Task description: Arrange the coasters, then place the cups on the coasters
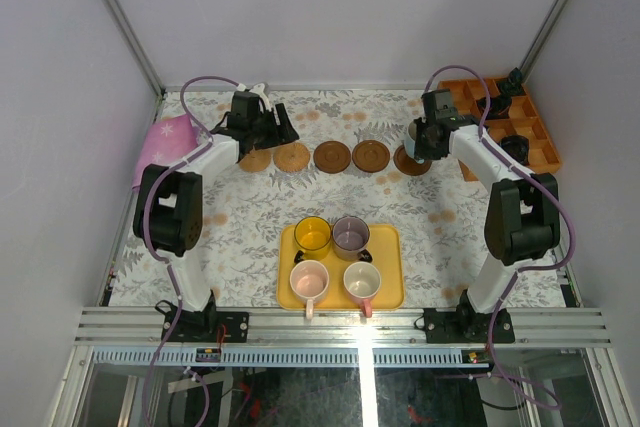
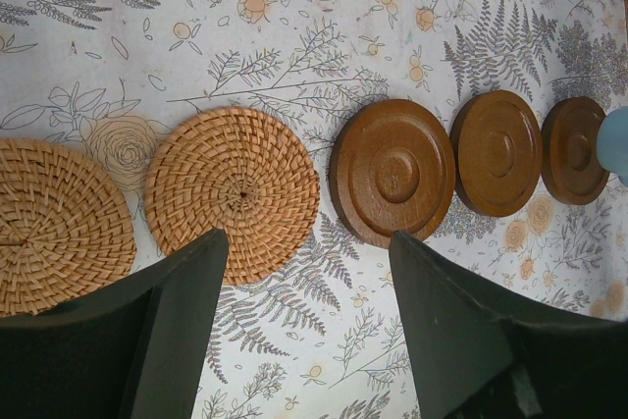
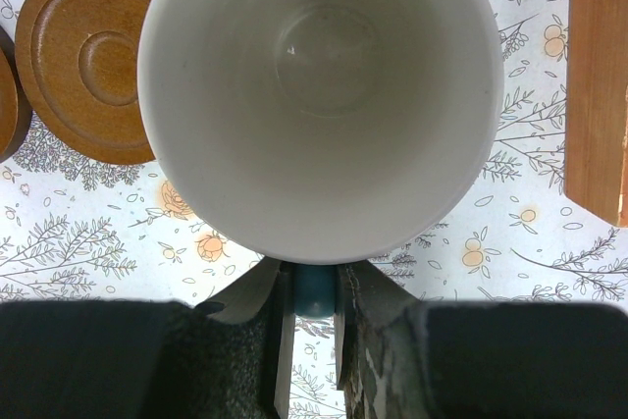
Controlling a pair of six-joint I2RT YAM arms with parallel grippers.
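Five coasters (image 1: 331, 156) lie in one row across the middle of the table (image 1: 250, 237): two woven coasters (image 2: 233, 193) toward 9 o'clock, three dark brown coasters (image 2: 392, 172) toward 3 o'clock. Arranging looks done; step in hand, as judged: setting down the first cup. Right gripper (image 3: 312, 326), jaws clenched on the handle of the light blue cup (image 3: 314, 95), holds it upright over the 3 o'clock end coaster; contact cannot be told. Left gripper (image 2: 309, 326) hovers above the woven pair, jaws released. Yellow cup (image 1: 313, 234), purple-grey cup (image 1: 351, 236) and two pale pink cups (image 1: 309, 277) stand on the yellow tray (image 1: 387, 247) at 6 o'clock. Next move probably calls for a square lowering, then release. No brand, label or writing is legible.
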